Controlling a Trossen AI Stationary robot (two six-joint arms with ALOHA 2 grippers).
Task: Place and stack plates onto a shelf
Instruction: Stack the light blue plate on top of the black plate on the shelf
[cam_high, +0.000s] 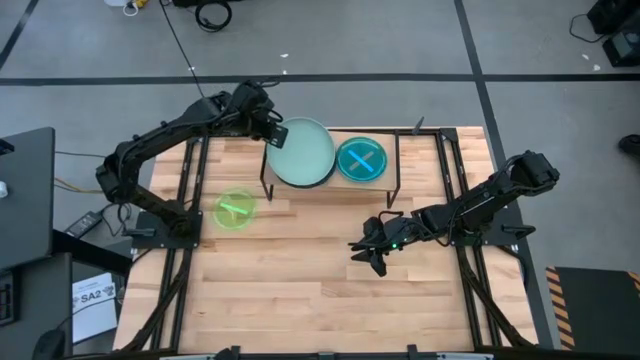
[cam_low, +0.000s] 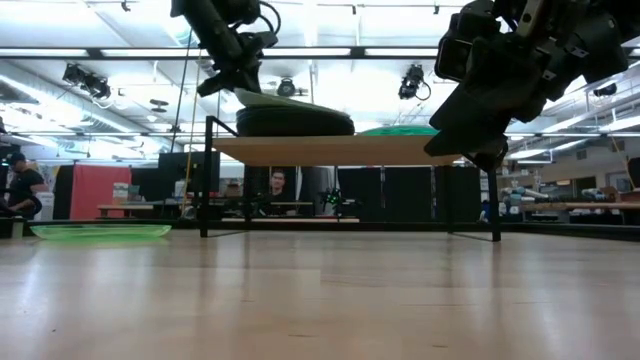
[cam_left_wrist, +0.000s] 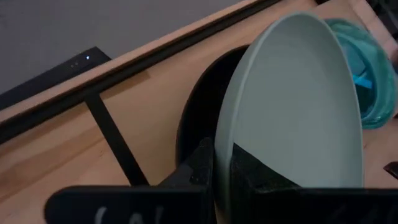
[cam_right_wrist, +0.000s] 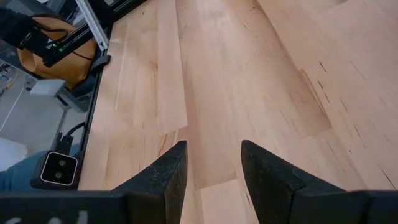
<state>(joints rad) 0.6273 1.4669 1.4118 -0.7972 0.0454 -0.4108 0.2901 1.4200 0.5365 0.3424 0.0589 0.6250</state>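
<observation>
The shelf (cam_low: 340, 150) stands at the table's far middle. On its left half lies a stack of black plates (cam_low: 295, 122), with the pale mint plate (cam_high: 302, 152) tilted on top. My left gripper (cam_high: 270, 130) is shut on the mint plate's far-left rim. A blue plate (cam_high: 361, 160) lies flat on the shelf's right half. A lime green plate (cam_high: 236, 210) lies flat on the table, left of the shelf. My right gripper (cam_high: 372, 250) hangs open and empty above the table, near of the shelf. The orange plate is out of view. My left gripper pinches the mint plate's rim (cam_left_wrist: 225, 149) between its two fingers, one finger on the upper face (cam_left_wrist: 261, 171) and one under the rim (cam_left_wrist: 199, 165). The fingers come slanting down from the table's far left. The held rim is raised and the opposite edge (cam_low: 345, 116) rests on the black stack.
The shelf's thin black legs (cam_low: 207, 180) stand on the wooden table (cam_high: 300, 290). Black frame rails run along the table's left and right sides (cam_high: 185, 180). People show in the room beyond the table (cam_low: 22, 185).
</observation>
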